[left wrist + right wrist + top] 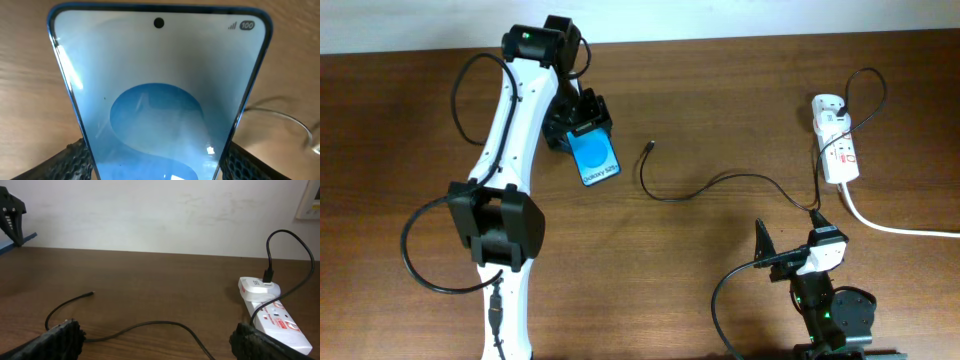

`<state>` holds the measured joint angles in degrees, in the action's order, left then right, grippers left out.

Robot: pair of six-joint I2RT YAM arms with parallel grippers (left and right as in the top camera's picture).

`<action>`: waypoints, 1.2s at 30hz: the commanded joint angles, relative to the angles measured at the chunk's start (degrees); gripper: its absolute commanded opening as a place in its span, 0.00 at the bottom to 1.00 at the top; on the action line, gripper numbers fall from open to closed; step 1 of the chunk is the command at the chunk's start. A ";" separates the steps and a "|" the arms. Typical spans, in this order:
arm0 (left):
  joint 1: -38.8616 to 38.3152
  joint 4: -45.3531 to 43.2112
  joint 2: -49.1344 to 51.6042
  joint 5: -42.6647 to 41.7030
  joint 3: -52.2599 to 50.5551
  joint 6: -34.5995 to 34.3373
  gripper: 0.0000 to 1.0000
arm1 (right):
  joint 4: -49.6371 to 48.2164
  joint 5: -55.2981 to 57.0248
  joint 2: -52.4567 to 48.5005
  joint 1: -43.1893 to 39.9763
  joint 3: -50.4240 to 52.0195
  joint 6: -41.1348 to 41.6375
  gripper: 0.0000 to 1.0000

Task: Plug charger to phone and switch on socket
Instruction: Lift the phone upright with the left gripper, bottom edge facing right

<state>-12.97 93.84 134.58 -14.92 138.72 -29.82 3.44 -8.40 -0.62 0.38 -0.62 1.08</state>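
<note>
My left gripper (582, 128) is shut on the phone above its lower end, one finger on each long edge. In the left wrist view the blue screen (160, 75) fills the frame between the fingers (157, 165). The charger's thin black cable (720, 180) lies on the table, its plug tip (649, 148) free to the right of the phone. The cable runs to an adapter in the white socket strip (840, 150) at the far right. My right gripper (790, 238) is open and empty, with the cable (150, 325) on the table between its fingers (157, 337). The socket shows in the right wrist view (272, 317).
A thick white cord (890, 225) leaves the socket and runs off the right edge. The left arm's black wires loop at the left (420, 260). A white wall stands behind the table's far edge (150, 250).
</note>
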 commanded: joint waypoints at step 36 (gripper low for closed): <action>12.44 2.91 -0.46 -48.26 1.64 -15.98 0.00 | 0.26 -0.35 0.42 0.37 0.31 -0.02 0.99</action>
<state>-0.89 96.64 134.61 -60.05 138.72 -45.30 3.44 -8.43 -0.62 0.38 -0.62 1.08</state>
